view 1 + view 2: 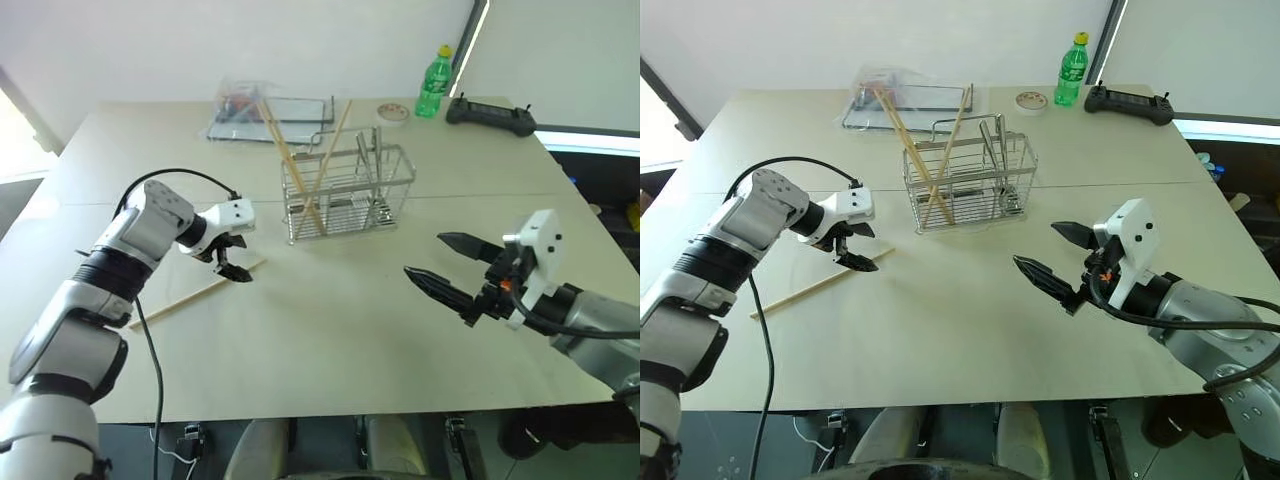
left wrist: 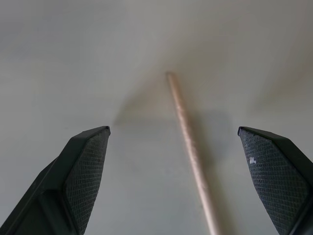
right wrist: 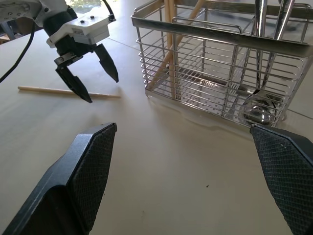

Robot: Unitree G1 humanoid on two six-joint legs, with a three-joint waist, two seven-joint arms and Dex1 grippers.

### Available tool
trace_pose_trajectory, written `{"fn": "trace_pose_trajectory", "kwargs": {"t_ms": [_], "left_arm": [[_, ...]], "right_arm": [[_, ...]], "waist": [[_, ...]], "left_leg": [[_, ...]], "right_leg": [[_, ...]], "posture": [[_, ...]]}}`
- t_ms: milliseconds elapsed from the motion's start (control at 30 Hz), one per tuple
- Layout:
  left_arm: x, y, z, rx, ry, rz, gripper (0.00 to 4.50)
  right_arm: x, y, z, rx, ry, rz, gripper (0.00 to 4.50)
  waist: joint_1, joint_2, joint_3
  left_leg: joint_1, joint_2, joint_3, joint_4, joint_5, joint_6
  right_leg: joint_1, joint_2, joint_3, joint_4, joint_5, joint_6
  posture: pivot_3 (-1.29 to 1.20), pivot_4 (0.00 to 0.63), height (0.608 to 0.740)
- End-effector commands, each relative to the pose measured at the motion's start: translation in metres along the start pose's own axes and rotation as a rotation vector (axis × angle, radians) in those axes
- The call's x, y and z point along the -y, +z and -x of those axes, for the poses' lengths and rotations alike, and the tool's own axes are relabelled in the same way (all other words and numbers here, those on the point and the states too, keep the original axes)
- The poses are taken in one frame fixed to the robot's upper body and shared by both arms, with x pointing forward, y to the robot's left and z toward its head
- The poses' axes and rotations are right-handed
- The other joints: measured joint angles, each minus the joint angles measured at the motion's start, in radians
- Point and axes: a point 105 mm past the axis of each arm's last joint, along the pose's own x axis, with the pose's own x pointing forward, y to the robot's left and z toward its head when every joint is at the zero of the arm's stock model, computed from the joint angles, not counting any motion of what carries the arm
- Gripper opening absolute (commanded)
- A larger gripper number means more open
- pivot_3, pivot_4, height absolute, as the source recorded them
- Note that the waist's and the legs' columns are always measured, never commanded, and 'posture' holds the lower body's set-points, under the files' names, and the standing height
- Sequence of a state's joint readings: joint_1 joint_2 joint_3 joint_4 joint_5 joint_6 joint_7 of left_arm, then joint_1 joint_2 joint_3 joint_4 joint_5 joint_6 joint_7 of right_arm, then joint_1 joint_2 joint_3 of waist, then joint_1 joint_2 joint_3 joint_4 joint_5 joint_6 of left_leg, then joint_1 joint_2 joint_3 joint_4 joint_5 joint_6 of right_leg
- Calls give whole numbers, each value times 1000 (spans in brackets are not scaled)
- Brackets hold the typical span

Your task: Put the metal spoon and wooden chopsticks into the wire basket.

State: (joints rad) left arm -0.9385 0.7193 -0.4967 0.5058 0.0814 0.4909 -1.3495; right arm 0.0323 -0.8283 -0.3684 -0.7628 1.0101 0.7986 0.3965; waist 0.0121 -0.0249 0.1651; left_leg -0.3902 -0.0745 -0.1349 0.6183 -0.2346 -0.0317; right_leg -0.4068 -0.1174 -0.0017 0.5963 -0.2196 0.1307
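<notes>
The wire basket (image 1: 343, 205) stands upright in the middle of the table. Two wooden chopsticks (image 1: 290, 160) lean crossed inside it. The metal spoon (image 3: 257, 111) stands in the basket's right end with its bowl down. A third chopstick (image 1: 190, 297) lies flat on the table to the basket's left. My left gripper (image 1: 243, 258) hangs open and pointing down just over that chopstick's far end, one finger on each side and not touching it. My right gripper (image 1: 424, 254) hovers open and empty to the right, in front of the basket (image 3: 195, 58).
A flat clear tray (image 1: 285, 120) with a plastic bag lies behind the basket. A green bottle (image 1: 433, 85), a small round dish (image 1: 392, 112) and a black controller (image 1: 490, 113) sit at the back right. The table's front edge runs just below both arms.
</notes>
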Motion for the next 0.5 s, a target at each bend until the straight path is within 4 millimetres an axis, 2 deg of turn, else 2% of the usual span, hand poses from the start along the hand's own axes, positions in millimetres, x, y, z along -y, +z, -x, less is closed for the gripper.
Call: {"fn": "trace_pose_trajectory", "kwargs": {"t_ms": [33,100,133,200,433,500], "left_arm": [[-3,10,-1,5,4,-24,4428],[0,10,-3,4,-19,-26,4428],[1,11,-4,5,-28,-26,4203],[3,13,-5,11,-42,-24,3539],[1,20,-7,33,-31,-16,28],[1,21,-8,42,-30,-7,28]], "right_arm": [[-4,11,4,51,-2,26,4500],[-6,10,4,43,7,27,4500],[-7,9,5,35,17,29,4500],[-11,7,7,16,41,30,4500],[-34,-10,17,-88,178,10,4500],[-37,-13,19,-104,195,3,4500]], "waist": [[1,0,0],[2,0,0],[2,0,0],[2,0,0],[1,0,0],[1,0,0]], "left_leg": [[0,0,0,0,0,0],[0,0,0,0,0,0],[0,0,0,0,0,0],[0,0,0,0,0,0],[0,0,0,0,0,0],[0,0,0,0,0,0]], "right_leg": [[0,0,0,0,0,0],[1,0,0,0,0,0],[1,0,0,0,0,0],[1,0,0,0,0,0],[1,0,0,0,0,0],[1,0,0,0,0,0]], "posture": [[0,150,719],[0,150,719],[0,150,719],[0,150,719],[0,150,719],[0,150,719]]}}
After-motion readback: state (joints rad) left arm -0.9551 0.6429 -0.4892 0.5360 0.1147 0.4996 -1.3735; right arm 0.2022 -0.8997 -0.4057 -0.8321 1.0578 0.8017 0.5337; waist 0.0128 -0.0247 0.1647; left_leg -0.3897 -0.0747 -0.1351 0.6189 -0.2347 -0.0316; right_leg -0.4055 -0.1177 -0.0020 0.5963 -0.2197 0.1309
